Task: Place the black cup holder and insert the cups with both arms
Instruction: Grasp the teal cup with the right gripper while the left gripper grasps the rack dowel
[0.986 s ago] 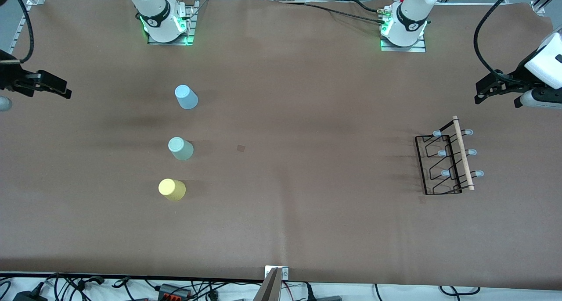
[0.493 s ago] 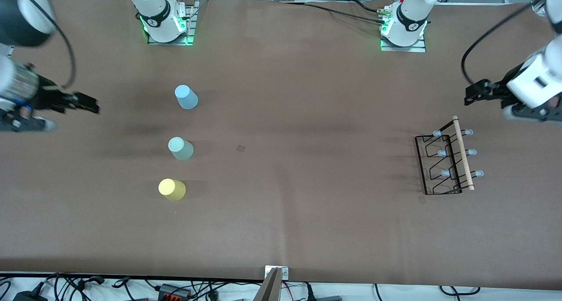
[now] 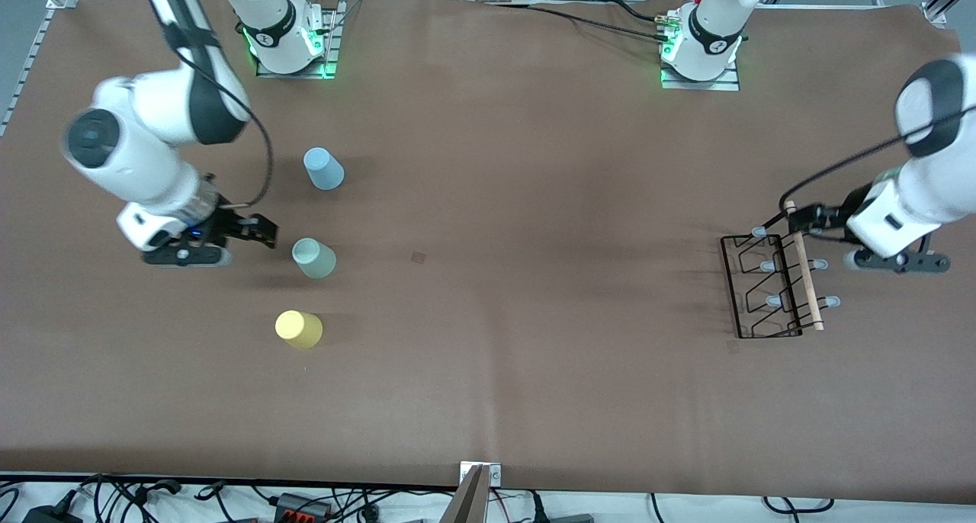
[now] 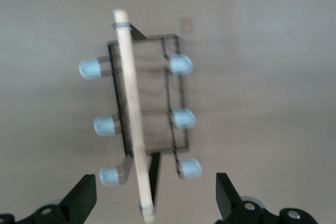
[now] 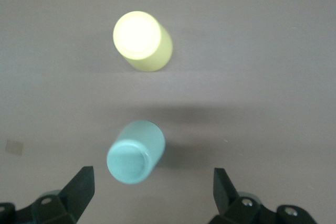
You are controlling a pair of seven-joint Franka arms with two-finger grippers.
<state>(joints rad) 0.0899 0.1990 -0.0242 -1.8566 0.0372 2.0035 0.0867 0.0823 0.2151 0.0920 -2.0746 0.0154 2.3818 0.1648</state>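
1. Toward the right arm's end of the brown paper-covered table, three small plastic cups stand upside down in a row, well apart: the light blue cup nearest my bases, the pale green cup in the middle, the yellow cup nearest the front camera.
2. Nothing lies between my right gripper and the pale green cup; its fingers are spread wide and empty, still well above the table.
3. At the left arm's end, the thin black wire cup holder with its light wooden rod handle stands alone. My left gripper hangs over the rod's end, fingers spread, gripping nothing.
4. Cables and plugs line the table's near edge.
5. Only the left wrist view shows all six pale-tipped pegs clearly; the right wrist view shows the cups' closed bottoms.
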